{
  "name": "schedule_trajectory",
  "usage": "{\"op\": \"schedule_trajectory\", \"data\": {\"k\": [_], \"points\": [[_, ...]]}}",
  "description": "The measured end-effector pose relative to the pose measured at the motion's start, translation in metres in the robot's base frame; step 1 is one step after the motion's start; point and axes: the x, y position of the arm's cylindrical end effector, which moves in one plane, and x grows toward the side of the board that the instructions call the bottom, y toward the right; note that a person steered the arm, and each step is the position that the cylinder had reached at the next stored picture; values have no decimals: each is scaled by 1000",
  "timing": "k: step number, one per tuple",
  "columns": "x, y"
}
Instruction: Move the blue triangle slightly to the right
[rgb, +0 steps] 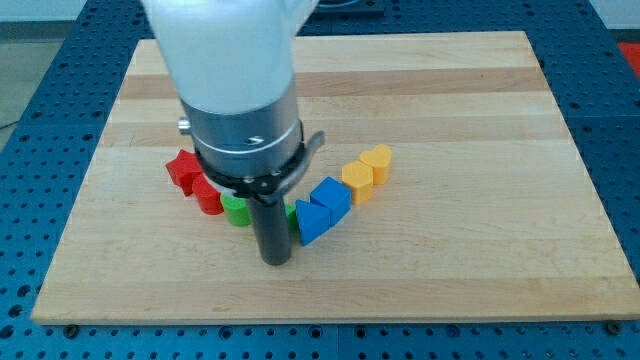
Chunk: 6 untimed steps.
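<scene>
The blue triangle (311, 222) lies on the wooden board (450, 110), just below the middle. A blue cube-like block (331, 196) touches it on its upper right. My tip (274, 260) rests on the board just to the left of and a little below the blue triangle, very close to its left edge. The arm's white and grey body (240, 110) hangs over the board's left centre and hides part of the blocks behind it.
A yellow block (358, 180) and a yellow heart-like block (377, 161) continue the row to the upper right. Two red blocks (184, 169) (208, 195) and a green block (236, 209) lie left of the rod. Another green piece (291, 214) peeks between rod and triangle.
</scene>
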Motion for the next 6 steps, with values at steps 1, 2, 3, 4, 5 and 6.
{"op": "schedule_trajectory", "data": {"k": [1,2,3,4,5,6], "points": [[-10,3],[-24,-9],[-24,-43],[-22,-27],[-22,16],[-24,46]]}}
